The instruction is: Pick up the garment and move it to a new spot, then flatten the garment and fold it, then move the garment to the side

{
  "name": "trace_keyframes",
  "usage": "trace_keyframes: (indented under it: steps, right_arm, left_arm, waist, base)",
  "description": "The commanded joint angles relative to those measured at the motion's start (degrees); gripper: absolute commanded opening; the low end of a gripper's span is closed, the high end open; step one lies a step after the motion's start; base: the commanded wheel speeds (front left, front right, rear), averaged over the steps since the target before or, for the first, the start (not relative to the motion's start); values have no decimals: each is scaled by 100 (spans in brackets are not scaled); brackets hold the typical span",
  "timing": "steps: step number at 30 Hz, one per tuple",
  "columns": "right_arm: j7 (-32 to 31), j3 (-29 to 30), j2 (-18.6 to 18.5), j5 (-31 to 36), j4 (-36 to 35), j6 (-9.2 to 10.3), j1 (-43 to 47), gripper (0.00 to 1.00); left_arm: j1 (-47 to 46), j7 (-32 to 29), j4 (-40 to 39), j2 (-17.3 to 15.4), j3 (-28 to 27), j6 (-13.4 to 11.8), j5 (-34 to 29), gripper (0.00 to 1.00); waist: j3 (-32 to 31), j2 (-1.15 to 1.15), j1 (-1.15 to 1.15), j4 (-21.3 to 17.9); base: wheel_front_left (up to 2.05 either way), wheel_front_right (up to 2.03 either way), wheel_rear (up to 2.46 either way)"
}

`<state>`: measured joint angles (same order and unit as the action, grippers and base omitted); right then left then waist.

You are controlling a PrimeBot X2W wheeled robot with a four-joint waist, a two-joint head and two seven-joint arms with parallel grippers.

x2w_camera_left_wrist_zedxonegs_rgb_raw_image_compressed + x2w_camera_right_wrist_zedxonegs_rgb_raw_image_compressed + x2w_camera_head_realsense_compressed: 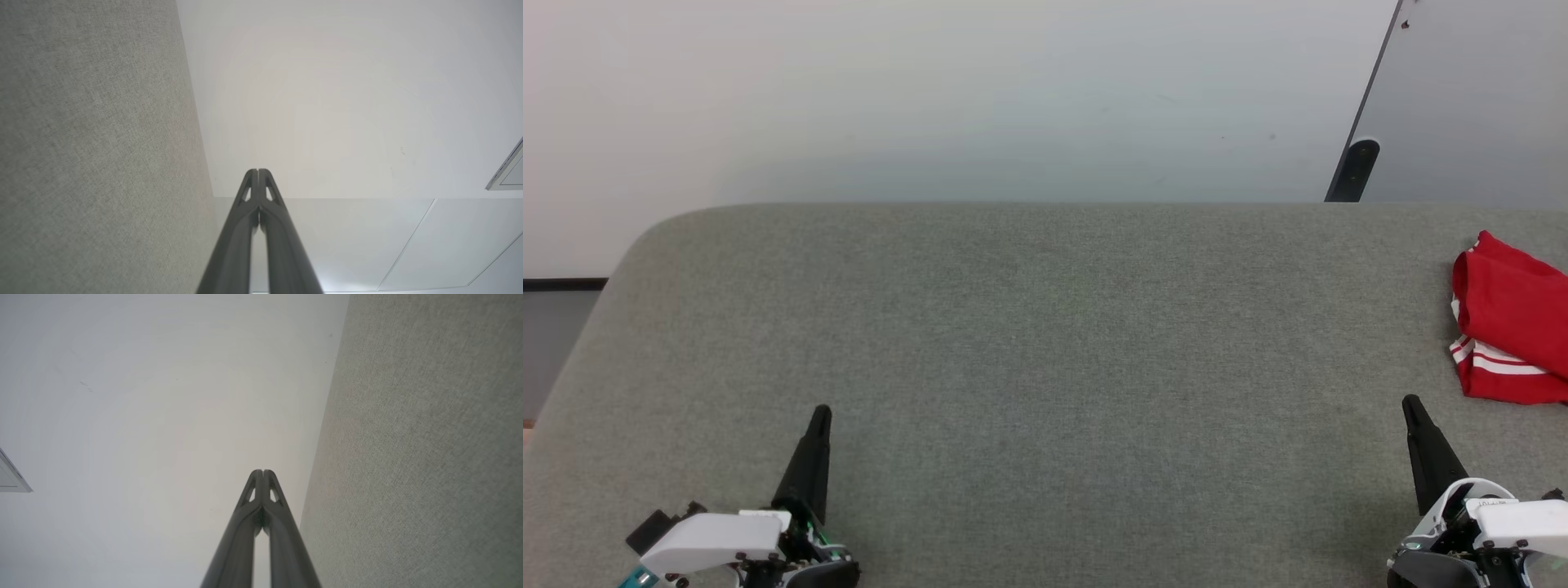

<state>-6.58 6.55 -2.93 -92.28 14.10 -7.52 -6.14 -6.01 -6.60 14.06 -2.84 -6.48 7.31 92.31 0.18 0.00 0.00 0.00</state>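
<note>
The left tool [822, 415] has its two long dark fingers pressed together into one thin point. The right tool [1411, 405] is closed in the same way, and nothing is between the fingers. Both are at the near side of the table [1045, 343], which has a grey, felt-like woven top and a rounded corner. The garment [1511, 327] lies at the table's right edge as a soft folded bundle of smooth red cloth with white-striped trim, near the right tool.
</note>
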Motion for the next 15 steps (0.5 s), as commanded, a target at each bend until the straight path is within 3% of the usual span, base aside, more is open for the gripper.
trace_keyframes:
  steps: [1, 15]
  right_arm:
    - [-12, 4, 18, -24, -19, 6, -17, 0]
    - [-12, 4, 19, -25, -19, 6, -17, 0]
  left_arm:
    - [-53, -10, 2, 6, -14, 33, 19, 0]
    - [-53, -9, 2, 6, -14, 33, 19, 0]
  waist:
    - [0, 0, 0, 0]
    - [0, 0, 0, 0]
  base:
    - [0, 0, 0]
    - [0, 0, 0]
